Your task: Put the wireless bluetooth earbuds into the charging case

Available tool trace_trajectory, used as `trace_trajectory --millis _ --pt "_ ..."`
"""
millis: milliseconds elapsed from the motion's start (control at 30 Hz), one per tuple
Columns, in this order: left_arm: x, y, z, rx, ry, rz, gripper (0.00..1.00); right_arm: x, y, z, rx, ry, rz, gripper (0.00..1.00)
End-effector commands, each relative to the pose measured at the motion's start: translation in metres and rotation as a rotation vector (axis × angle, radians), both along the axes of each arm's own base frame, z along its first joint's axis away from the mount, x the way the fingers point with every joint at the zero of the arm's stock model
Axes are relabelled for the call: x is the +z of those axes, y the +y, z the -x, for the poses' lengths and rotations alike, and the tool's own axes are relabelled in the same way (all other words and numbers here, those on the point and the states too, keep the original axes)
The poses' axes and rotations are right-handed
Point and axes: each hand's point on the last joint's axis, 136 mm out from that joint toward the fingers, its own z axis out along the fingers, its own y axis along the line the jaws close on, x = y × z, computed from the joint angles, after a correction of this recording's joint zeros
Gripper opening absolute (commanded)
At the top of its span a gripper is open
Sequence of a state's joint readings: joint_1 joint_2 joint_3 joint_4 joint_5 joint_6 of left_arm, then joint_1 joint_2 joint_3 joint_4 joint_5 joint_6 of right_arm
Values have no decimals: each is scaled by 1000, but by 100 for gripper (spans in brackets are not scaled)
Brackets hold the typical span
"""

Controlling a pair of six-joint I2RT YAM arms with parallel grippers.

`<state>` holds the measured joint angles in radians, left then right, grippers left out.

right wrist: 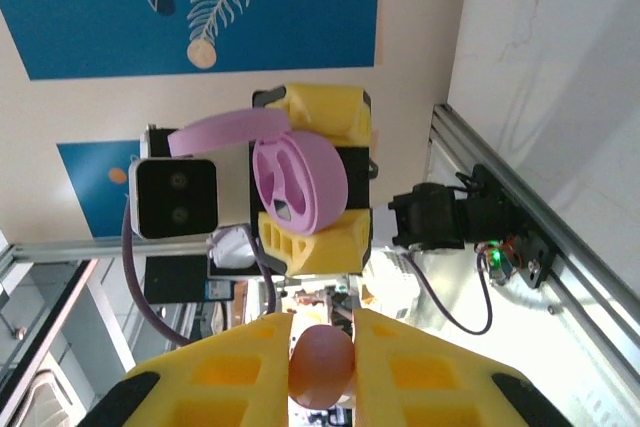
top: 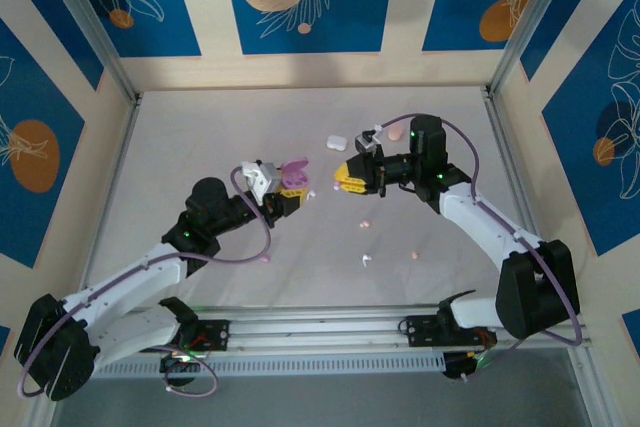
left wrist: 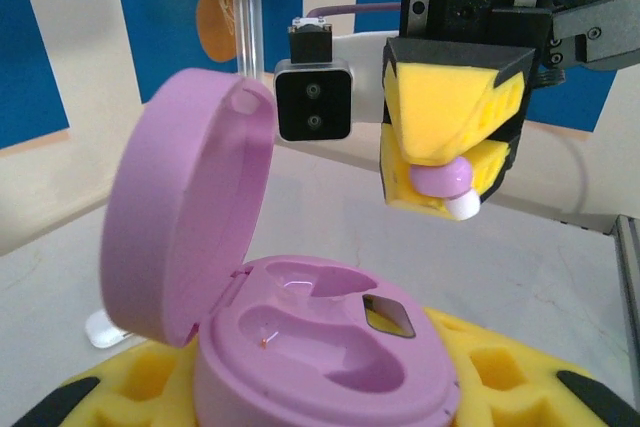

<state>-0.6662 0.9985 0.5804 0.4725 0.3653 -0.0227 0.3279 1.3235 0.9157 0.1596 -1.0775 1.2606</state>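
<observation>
Earbud (left wrist: 440,178), pale purple, white stem, tiny

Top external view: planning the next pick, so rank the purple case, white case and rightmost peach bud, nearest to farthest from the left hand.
1. Purple case, gripped in the left hand.
2. White case, behind, to the right.
3. Peach bud, far right, toward the front.

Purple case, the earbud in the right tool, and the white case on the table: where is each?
purple case (left wrist: 310,332), left wrist view, inner tray of its base
earbud (left wrist: 440,180), left wrist view, rounded purple body
white case (top: 335,141), top external view, its top face
</observation>
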Motion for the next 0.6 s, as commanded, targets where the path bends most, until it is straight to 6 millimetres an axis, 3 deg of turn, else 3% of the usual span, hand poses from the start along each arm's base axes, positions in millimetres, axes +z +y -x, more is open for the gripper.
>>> trace_trajectory --millis 0,267,567 --pt "17 -3 3 -15 -87 24 35 20 -2 11 58 -60 -25 20" --pt "20 -7 0 -25 -105 22 35 18 -4 4 37 -38 -15 20" --pt "8 -15 -6 -36 -84 15 35 19 -4 -1 1 -10 -3 20"
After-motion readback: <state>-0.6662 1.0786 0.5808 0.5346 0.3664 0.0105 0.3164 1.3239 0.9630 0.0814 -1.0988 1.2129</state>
